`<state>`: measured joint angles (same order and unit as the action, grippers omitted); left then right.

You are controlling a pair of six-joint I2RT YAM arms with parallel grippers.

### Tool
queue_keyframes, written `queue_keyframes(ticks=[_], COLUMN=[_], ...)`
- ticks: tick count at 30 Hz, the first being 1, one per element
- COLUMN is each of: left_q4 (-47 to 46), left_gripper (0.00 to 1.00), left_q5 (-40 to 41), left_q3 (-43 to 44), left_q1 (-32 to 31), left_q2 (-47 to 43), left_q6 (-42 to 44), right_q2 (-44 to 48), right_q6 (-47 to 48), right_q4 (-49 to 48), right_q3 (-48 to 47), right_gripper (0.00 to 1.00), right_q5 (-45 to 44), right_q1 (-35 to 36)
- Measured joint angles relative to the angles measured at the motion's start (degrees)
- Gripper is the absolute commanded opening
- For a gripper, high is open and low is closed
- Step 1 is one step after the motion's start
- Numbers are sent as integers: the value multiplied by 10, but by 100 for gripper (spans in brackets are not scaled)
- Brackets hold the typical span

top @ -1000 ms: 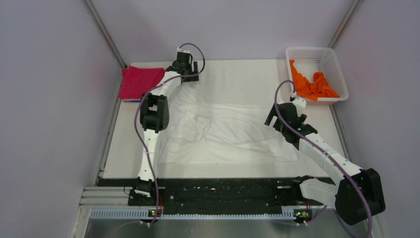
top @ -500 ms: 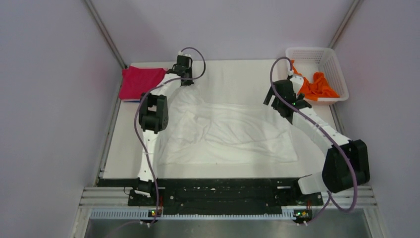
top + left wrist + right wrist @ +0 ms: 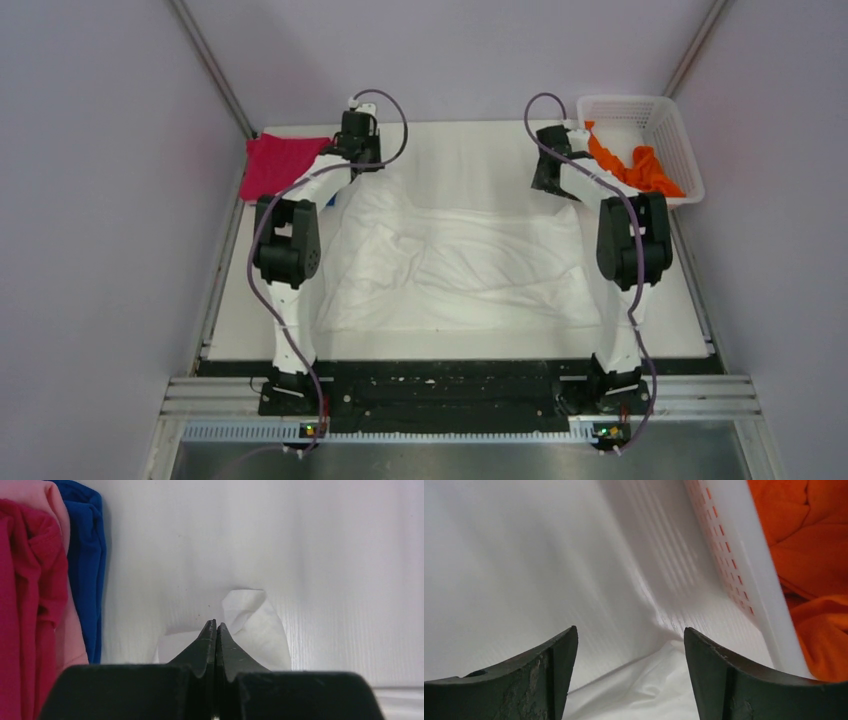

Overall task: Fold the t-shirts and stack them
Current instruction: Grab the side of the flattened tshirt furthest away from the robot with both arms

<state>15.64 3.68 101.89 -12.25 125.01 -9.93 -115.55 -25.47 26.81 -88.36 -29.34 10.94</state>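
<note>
The large white t-shirt (image 3: 450, 265) lies spread and wrinkled across the middle of the table. My left gripper (image 3: 366, 165) is at its far left corner, shut on a fold of the white cloth (image 3: 252, 620) that pokes out past the fingertips (image 3: 216, 626). My right gripper (image 3: 548, 183) is open at the far right corner, and the shirt's edge (image 3: 639, 690) lies between its fingers (image 3: 629, 635). A magenta-red t-shirt (image 3: 280, 165) lies folded at the far left on a blue one (image 3: 90, 570). An orange t-shirt (image 3: 640, 172) sits in the basket.
The white lattice basket (image 3: 640, 108) stands at the far right corner, its wall (image 3: 739, 565) close to my right gripper's right finger. The magenta-red stack (image 3: 25, 605) lies just left of my left gripper. Grey walls enclose the table.
My left gripper has shut on the shirt's far left corner. The right arm has swung from the shirt's right side up to its far right corner by the basket, with its jaws narrowing.
</note>
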Motion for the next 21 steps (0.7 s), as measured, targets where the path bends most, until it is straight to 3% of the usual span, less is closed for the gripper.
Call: queue_keyframes(ticks=[11,17,21], left_q4=[-55,-60,-65], left_gripper=[0,0,0], left_q5=[-48,-54,-56], left_q3=[-108,-164,-207], left_q1=[-2,-7,-10], left_q2=[-88,-131,-170], left_q6=[-19,-22,-22], right_q2=[-62,-60,-42], right_q6=[-17,-25,-37], right_q4=[42,42,36], right_q3=[-20,-8,26], right_gripper=[62,35,11], right_q5=[-23,-44,-50], right_q1=[-2,-2,-2])
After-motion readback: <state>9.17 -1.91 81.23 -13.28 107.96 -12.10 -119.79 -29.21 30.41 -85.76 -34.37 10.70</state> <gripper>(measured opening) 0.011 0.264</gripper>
